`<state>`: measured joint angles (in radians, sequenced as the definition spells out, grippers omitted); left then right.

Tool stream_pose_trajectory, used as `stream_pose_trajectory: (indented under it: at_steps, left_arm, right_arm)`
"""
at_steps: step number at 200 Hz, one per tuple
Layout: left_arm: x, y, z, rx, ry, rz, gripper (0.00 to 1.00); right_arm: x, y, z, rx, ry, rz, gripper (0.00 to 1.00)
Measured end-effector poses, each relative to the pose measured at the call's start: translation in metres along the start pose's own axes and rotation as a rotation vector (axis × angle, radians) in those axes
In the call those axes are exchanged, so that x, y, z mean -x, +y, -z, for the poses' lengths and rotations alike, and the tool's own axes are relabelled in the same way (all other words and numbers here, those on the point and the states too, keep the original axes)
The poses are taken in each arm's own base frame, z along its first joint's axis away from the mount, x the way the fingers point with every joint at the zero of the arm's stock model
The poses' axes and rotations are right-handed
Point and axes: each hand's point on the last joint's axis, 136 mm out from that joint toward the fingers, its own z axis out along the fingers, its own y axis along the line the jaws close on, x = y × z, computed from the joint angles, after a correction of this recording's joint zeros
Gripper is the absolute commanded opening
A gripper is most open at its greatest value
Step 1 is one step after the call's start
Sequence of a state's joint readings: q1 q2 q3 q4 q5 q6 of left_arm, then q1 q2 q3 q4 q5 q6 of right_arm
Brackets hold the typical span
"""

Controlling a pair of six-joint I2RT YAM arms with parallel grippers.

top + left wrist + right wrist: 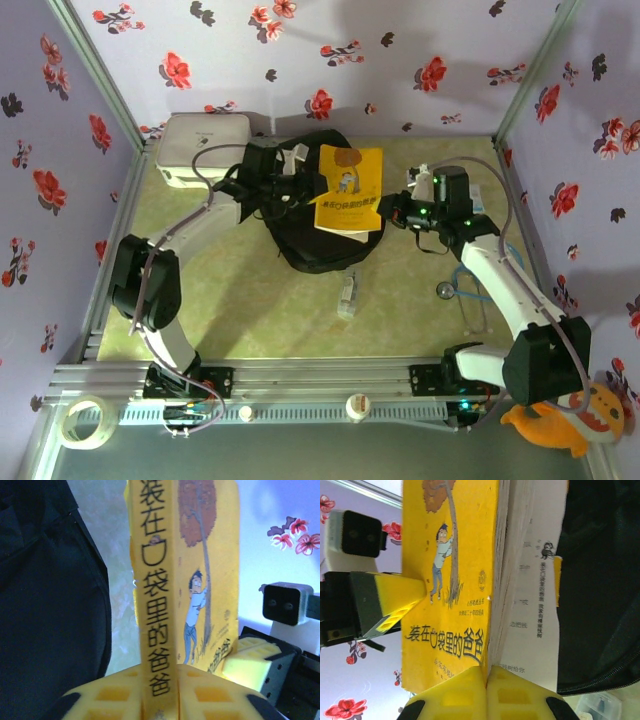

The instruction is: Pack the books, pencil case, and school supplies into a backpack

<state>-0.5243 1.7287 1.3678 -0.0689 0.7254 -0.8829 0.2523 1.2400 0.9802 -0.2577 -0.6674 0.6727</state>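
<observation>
**Yellow book held by both arms over the backpack**

Left end effector (160,702) is narrow, its pads pressed to either side of the spine of the yellow book (348,190). Right end effector (487,692) is closed on the opposite edge, where the pages fan open. The book hangs between them above the black backpack (305,255).

Probable faults: the thin right-hand pinch may slip and let the book sag, or opposed pulls may buckle it. Whether the bag's mouth stands open cannot be told.

Pale green bench (260,320) — floral walls (350,40) enclose three sides.
</observation>
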Motion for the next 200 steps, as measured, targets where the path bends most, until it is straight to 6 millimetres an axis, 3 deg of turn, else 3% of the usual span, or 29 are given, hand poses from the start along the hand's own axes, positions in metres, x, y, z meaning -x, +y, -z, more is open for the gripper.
stream_pose_trajectory:
  at_steps: [32,51,88,114,147,200]
  left_arm:
    - [0.004,-0.001,0.004,0.006,-0.019,-0.006,0.05]
    - [0.008,0.002,0.007,0.028,-0.045,-0.003,0.03]
    - [0.023,0.024,0.027,0.109,-0.168,0.034,0.04]
    - [0.039,0.033,0.052,0.156,-0.314,0.069,0.05]
    - [0.060,0.025,0.071,0.128,-0.466,0.098,0.05]
    - [0.072,0.015,0.080,0.010,-0.574,0.197,0.05]
  right_arm:
    - [0.000,-0.006,-0.002,-0.021,-0.002,-0.021,0.55]
    - [0.002,-0.010,-0.003,-0.034,-0.025,-0.045,0.71]
    - [-0.004,-0.019,-0.007,-0.040,-0.098,-0.150,0.84]
    - [-0.011,0.005,-0.016,0.004,-0.142,-0.178,0.93]
    - [-0.013,0.038,-0.026,0.085,-0.197,-0.214,0.98]
    - [-0.010,0.057,-0.051,0.155,-0.254,-0.331,0.98]
